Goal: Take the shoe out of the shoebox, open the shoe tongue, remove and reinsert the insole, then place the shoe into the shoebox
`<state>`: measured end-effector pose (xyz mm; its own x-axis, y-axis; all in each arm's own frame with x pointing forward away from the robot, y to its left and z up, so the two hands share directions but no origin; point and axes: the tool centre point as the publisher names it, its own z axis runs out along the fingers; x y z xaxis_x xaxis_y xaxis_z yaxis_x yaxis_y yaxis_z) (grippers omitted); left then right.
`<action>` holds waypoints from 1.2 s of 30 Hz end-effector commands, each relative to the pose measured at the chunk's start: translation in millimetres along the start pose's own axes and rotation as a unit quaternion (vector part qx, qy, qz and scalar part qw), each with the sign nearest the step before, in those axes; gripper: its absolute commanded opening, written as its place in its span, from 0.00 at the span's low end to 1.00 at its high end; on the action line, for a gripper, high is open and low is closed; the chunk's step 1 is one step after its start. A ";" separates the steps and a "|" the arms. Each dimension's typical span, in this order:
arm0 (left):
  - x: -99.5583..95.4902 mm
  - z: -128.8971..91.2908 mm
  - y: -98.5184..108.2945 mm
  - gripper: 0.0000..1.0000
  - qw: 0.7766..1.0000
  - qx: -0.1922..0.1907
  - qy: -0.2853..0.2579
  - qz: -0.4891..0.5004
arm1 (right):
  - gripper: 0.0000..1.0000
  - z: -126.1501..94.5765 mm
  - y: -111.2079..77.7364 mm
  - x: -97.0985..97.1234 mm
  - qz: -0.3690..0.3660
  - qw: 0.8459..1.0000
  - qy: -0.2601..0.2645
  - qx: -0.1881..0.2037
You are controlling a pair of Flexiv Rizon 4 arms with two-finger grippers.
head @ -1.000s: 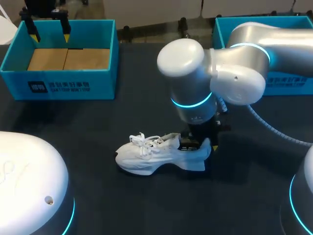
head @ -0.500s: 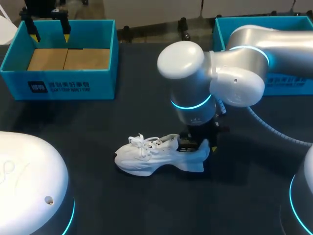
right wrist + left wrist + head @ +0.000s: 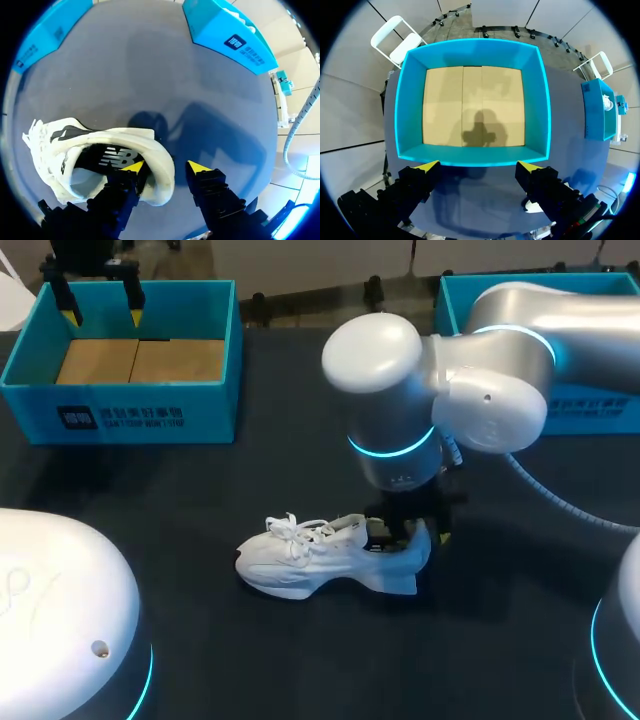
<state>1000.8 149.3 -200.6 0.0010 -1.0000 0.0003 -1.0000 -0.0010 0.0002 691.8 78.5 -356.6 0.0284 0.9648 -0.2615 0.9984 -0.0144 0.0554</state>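
Observation:
A white shoe [image 3: 320, 555] lies upright on the dark table, toe pointing left. My right arm reaches in over the middle and its gripper [image 3: 415, 532] hangs at the heel. In the right wrist view the gripper [image 3: 165, 167] is open: one finger sits inside the shoe [image 3: 75, 150] over the dark insole [image 3: 107, 157], and the other stands just outside the heel wall, apart from it. My left gripper [image 3: 102, 312] hovers open over the teal shoebox [image 3: 130, 405] at the back left. The left wrist view shows that gripper [image 3: 477, 167] above the box's near wall [image 3: 470, 155], with only a cardboard floor inside.
A second teal box [image 3: 600, 410] [image 3: 225, 35] stands at the back right behind my right arm; it also shows ahead of the right gripper. The bases of my arms fill the front corners.
The right gripper's fingers have spread apart at the shoe's heel, letting go of the heel wall, and the arm has lifted slightly. The left arm has not moved.

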 end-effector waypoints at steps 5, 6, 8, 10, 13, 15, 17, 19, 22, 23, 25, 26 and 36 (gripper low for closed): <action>-0.3 -0.3 0.3 1.00 1.000 0.000 0.000 0.000 | 0.78 -36.5 -6.2 -16.1 -0.018 0.998 0.050 -0.040; -0.3 -0.3 0.3 1.00 1.000 0.000 0.000 0.000 | 0.86 -40.9 -5.7 -14.5 -0.031 0.996 0.067 -0.045; -0.3 -0.3 0.3 1.00 1.000 0.000 0.000 0.000 | 1.00 -48.1 -3.7 -9.8 -0.064 0.992 0.090 -0.055; -0.3 -0.3 0.3 1.00 1.000 0.000 0.000 0.000 | 1.00 -53.8 -1.0 -3.2 -0.113 0.987 0.100 -0.063; -0.3 -0.3 0.3 1.00 1.000 0.000 0.000 0.000 | 1.00 -63.6 0.3 7.1 -0.186 0.971 0.124 -0.082; -0.3 -0.3 0.3 1.00 1.000 0.000 0.000 0.000 | 1.00 -63.6 0.3 7.1 -0.186 0.971 0.124 -0.082; -0.3 -0.3 0.3 1.00 1.000 0.000 0.000 0.000 | 1.00 -63.6 0.3 7.1 -0.186 0.971 0.124 -0.082; -0.3 -0.3 0.3 1.00 1.000 0.000 0.000 0.000 | 1.00 -63.6 0.3 7.1 -0.186 0.971 0.124 -0.082; -0.3 -0.3 0.3 1.00 1.000 0.000 0.000 0.000 | 1.00 -63.6 0.3 7.1 -0.186 0.971 0.124 -0.082; -0.3 -0.3 0.3 1.00 1.000 0.000 0.000 0.000 | 1.00 -63.6 0.3 7.1 -0.186 0.971 0.124 -0.082; -0.3 -0.3 0.3 1.00 1.000 0.000 0.000 0.000 | 1.00 -63.6 0.3 7.1 -0.186 0.971 0.124 -0.082; -0.3 -0.3 0.3 1.00 1.000 0.000 0.000 0.000 | 1.00 -63.6 0.3 7.1 -0.186 0.971 0.124 -0.082; -0.3 -0.3 0.3 1.00 1.000 0.000 0.000 0.000 | 1.00 -80.7 -9.6 -13.3 -0.528 0.800 0.039 -0.282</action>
<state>1000.8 149.3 -200.6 0.0011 -1.0000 0.0003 -1.0000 -0.0011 0.0002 690.4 98.2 -286.2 -0.5581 0.8134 -0.1642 0.7911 0.5813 0.1903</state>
